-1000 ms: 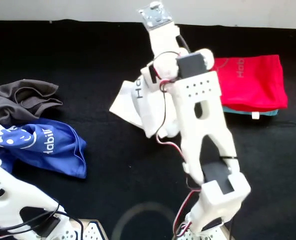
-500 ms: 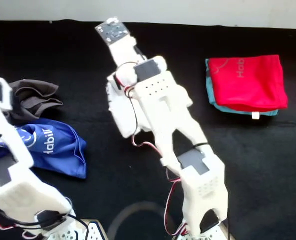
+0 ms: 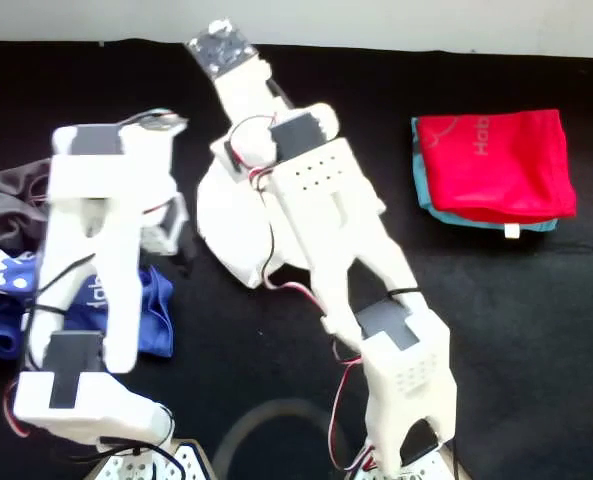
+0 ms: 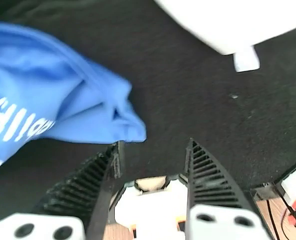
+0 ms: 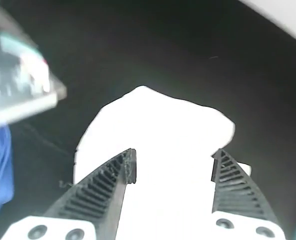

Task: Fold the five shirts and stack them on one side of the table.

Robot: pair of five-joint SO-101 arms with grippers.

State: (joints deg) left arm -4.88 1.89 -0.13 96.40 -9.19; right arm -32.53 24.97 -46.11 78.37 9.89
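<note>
A white shirt [image 3: 226, 225] lies crumpled at the table's middle back, partly under the right arm. My right gripper [image 5: 173, 162] hovers open just above the white shirt [image 5: 157, 130]. A blue shirt [image 3: 154, 305] lies bunched at the left, with a grey shirt [image 3: 1, 205] behind it. My left gripper [image 4: 152, 155] is open above bare cloth beside the edge of the blue shirt [image 4: 48, 100]; the white shirt [image 4: 237, 25] lies farther off. A folded red shirt [image 3: 496, 160] rests on a folded teal one [image 3: 428, 205] at the back right.
The black table cover [image 3: 516, 330] is bare at the front right. The left arm [image 3: 101, 230] stretches over the blue shirt, close beside the right arm [image 3: 326, 210]. Both arm bases stand at the front edge.
The left arm swung right from the front-left corner and now reaches over the blue shirt. The right arm swung left, and the white shirt shifted left with it.
</note>
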